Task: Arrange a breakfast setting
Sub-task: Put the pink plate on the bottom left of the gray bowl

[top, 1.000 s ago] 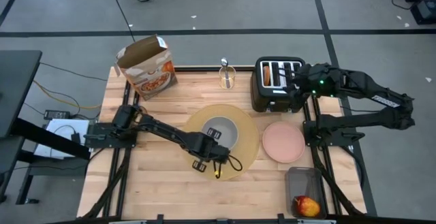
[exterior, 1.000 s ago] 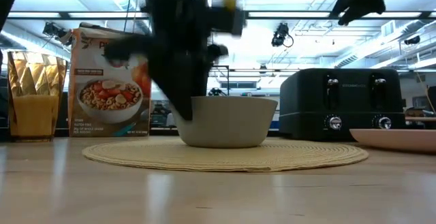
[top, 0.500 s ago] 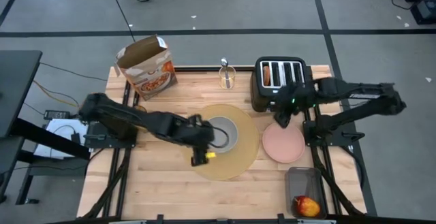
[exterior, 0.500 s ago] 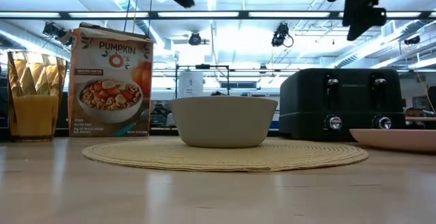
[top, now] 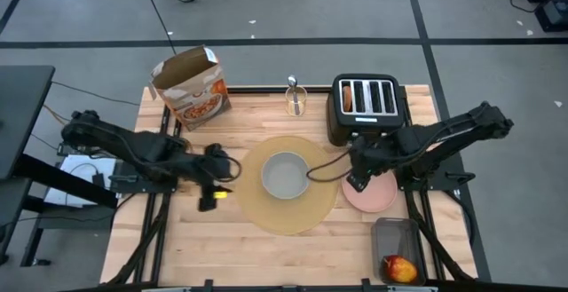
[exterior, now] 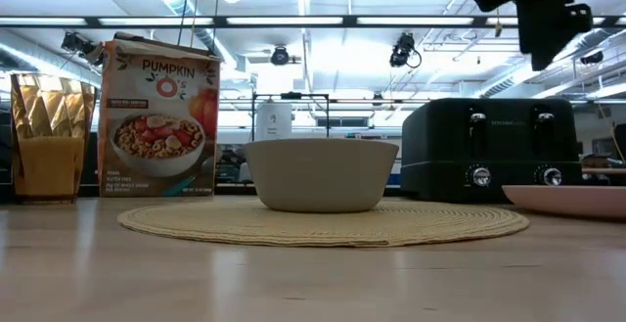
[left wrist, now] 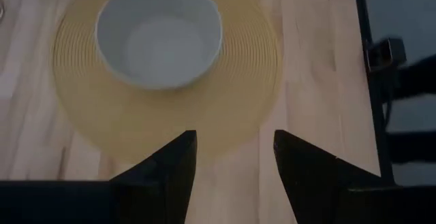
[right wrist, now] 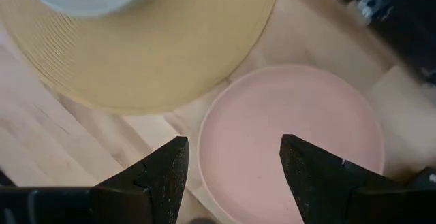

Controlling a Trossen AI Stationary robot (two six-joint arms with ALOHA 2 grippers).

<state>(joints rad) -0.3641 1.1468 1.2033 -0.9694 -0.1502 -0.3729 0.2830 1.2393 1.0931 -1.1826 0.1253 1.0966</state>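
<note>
The grey bowl (top: 286, 175) stands on the round tan placemat (top: 293, 205) at the table's middle; both also show in the left wrist view (left wrist: 159, 33). The pink plate (top: 377, 194) lies right of the mat. A toast slice (top: 346, 101) sits in the black toaster (top: 366, 114). The amber tumbler (exterior: 44, 136) stands at the left. The red apple (top: 399, 267) lies in a grey tray. My left gripper (top: 211, 194) is open and empty, left of the mat. My right gripper (top: 357, 178) is open and empty above the plate's left edge (right wrist: 218, 135).
The orange cereal box (top: 191, 88) stands at the far left. A small glass with a spoon in it (top: 295, 98) stands at the far edge, between box and toaster. The grey tray (top: 395, 237) sits at the near right corner. Bare wood lies near the front edge.
My left gripper has come away from the bowl, risen and gone toward the table's left edge, off the mat. My right gripper has gone from above the toaster toward the near edge and down, over the pink plate's left edge. The bowl has stayed in place.
</note>
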